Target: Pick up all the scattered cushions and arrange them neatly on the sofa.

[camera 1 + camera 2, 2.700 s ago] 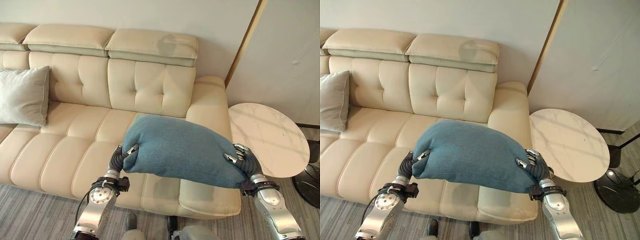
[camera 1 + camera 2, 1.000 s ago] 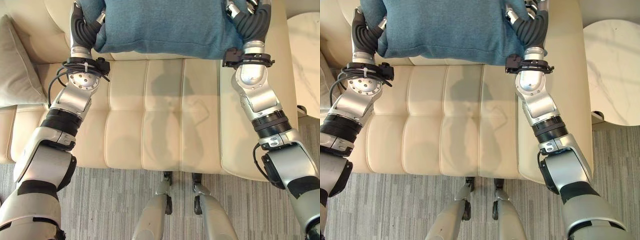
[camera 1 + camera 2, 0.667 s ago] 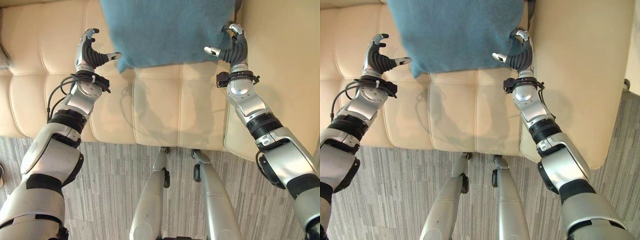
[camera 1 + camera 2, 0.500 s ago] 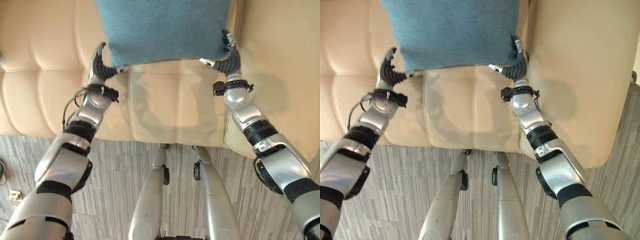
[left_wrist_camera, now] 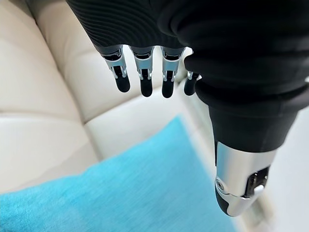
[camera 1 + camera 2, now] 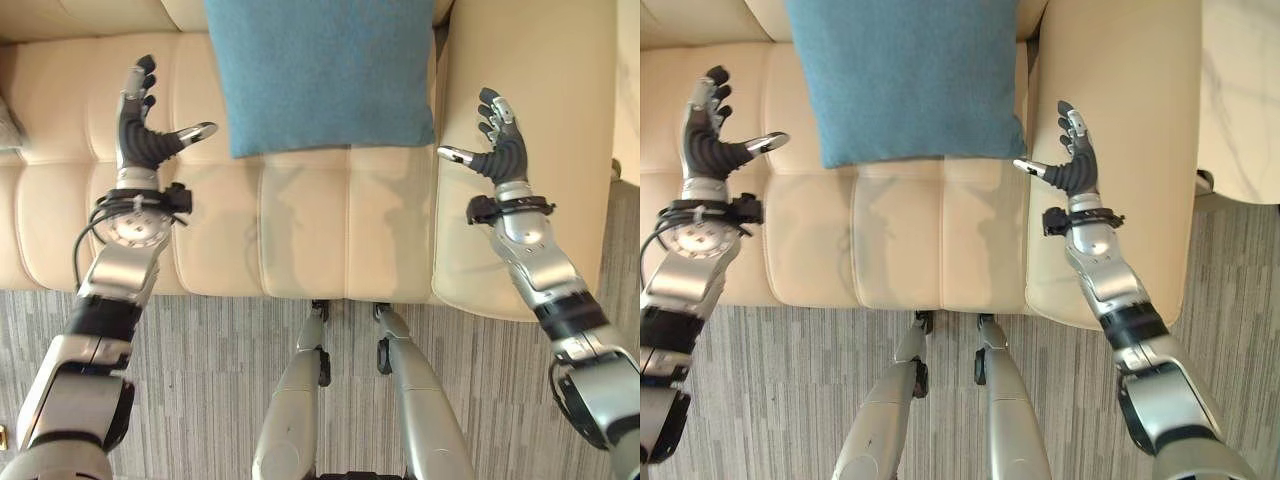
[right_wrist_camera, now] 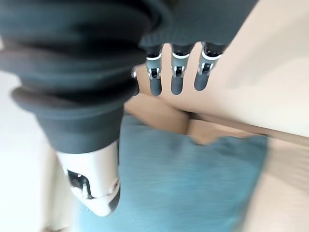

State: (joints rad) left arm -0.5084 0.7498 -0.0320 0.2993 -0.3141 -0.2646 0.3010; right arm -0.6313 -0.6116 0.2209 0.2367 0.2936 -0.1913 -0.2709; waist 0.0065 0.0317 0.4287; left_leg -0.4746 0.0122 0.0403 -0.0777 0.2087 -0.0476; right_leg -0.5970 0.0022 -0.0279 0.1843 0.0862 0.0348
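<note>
Left hand [image 6: 140, 135] spread wide, fingers straight up and thumb jutting toward the blue cushion [image 6: 320, 70], holding nothing at all; it hangs over the seat of the cream leather sofa [image 6: 300, 230], just beside the cushion's lower left corner but apart from it. Over on the other side, the right hand [image 6: 497, 150] is equally splayed and empty, thumb pointing in at the cushion's lower right corner, poised above the sofa's armrest [image 6: 530, 80]. Between the two palms sits the cushion itself, propped upright and square on the seat against the backrest, its near edge straight along a seam line, tucked beside the armrest. The wrist views agree: straight fingers [image 5: 145, 77] with blue fabric below them, nothing pinched, and the same from the right wrist, fingers [image 7: 176, 79] straight above the cushion. The two open palms face each other across the cushion, which reads as a two-handed side hold that has been let go. This cushion looks placed and tidy. At the far left edge of the sofa a sliver of a grey cushion [image 6: 6, 130] peeks in.
</note>
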